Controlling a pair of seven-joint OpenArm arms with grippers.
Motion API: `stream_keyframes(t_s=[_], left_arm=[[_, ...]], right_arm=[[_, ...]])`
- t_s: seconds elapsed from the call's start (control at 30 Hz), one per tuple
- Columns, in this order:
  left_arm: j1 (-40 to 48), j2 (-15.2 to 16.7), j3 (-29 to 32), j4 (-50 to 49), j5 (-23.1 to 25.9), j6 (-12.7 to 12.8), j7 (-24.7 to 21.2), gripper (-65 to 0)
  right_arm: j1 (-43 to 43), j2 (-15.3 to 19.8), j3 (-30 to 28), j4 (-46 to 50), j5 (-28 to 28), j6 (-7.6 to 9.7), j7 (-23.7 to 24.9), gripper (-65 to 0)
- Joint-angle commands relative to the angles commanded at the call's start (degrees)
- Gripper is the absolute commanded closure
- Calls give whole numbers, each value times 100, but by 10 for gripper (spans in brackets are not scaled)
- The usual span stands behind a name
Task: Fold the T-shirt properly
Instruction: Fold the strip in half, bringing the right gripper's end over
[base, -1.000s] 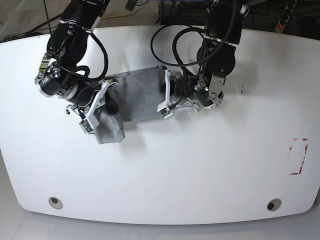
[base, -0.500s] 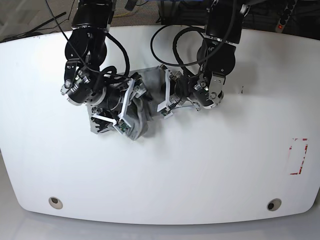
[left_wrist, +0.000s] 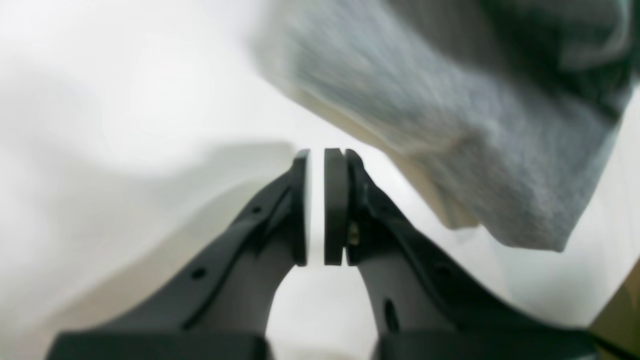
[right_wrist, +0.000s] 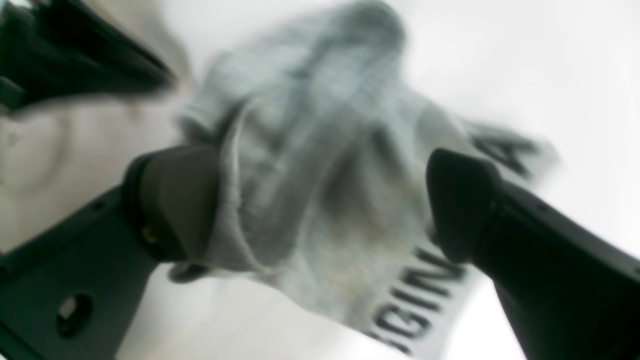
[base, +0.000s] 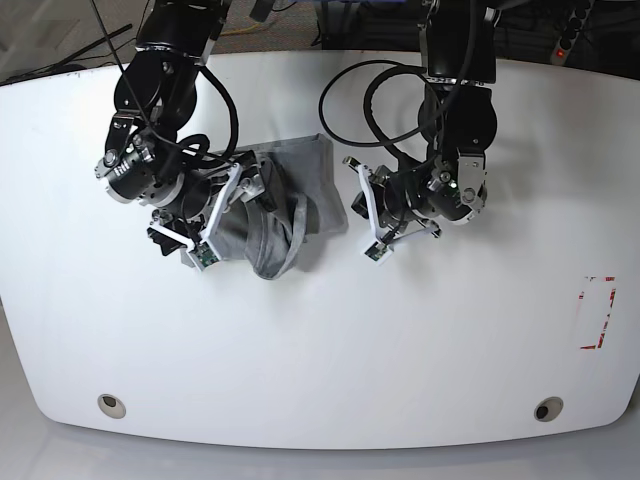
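Note:
The heather-grey T-shirt (base: 290, 200) lies bunched in a small folded heap on the white table (base: 330, 350), left of centre. In the right wrist view the T-shirt (right_wrist: 320, 115) shows black letters and sits between the wide-open fingers of my right gripper (right_wrist: 320, 170); a hem rests against the left finger (right_wrist: 175, 200). In the base view the right gripper (base: 215, 222) is at the heap's left side. My left gripper (left_wrist: 316, 152) has its pads almost together with nothing between them, and the T-shirt (left_wrist: 450, 125) is just beyond it. In the base view the left gripper (base: 368, 212) is right of the heap, apart from it.
A red-marked rectangle (base: 597, 312) is on the table at the far right. Two round holes (base: 112, 404) (base: 545, 409) sit near the front edge. Black cables (base: 345, 95) loop over the table's back behind the arms.
My right arm carried the shirt's lower left part rightward over the rest and now stands open over the heap. My left gripper has moved right, off the shirt's right edge.

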Motion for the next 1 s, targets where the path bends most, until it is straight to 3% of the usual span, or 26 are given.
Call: stream_keyframes(t_s=[0.2, 0.43, 0.57, 0.7, 0.83, 1.0], left_arm=[[141, -440, -149, 536, 0, 0, 9, -29], [273, -967, -149, 958, 0, -26, 9, -26], [316, -1134, -158, 1029, 0, -466, 9, -26], [325, -1152, -167, 1029, 18, -497, 9, -25], [334, -1160, -167, 1037, 35, -497, 9, -26], [334, -1125, -114, 1037, 18, -497, 9, -29]], right_arm=[[-422, -88, -70, -53, 677, 0, 0, -621], [-703, -431, -747, -747, 765, 0, 35, -621], [-844, -475, -1275, -343, 765, 0, 35, -621], [-914, -475, -1618, -88, 765, 0, 26, -621], [-897, -448, -1266, -88, 756, 0, 26, -621], [-747, -343, -299, -88, 747, 0, 26, -620]])
